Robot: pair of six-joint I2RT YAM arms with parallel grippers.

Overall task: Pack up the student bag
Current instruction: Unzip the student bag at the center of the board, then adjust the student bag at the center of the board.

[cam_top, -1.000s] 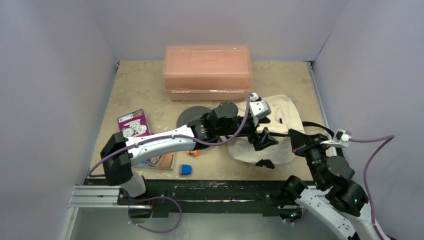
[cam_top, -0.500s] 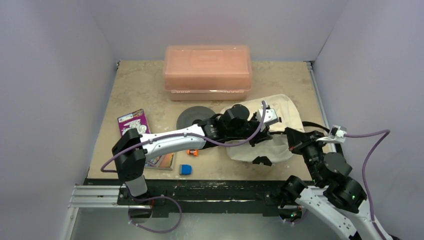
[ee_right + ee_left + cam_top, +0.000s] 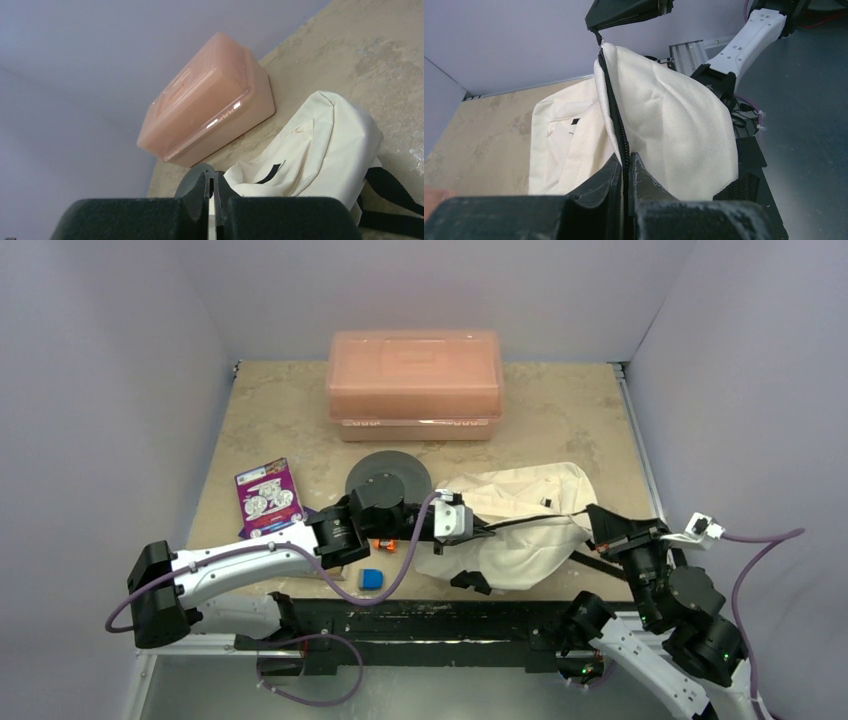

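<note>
Left gripper (image 3: pixel 625 161) pinches the student bag (image 3: pixel 664 120) by its black zip edge; right gripper (image 3: pixel 211 186) clamps the bag's right end, zip taut between.

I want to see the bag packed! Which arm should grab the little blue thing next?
Probably left: the blue thing lies just beside that arm, though the left gripper must first release the student bag. The right gripper holds the bag's far end.

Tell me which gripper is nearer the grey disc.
Left. The left gripper sits to the right of the grey disc, shut on the student bag at its zip edge. The right gripper pinches the bag's far end, well beyond.
</note>
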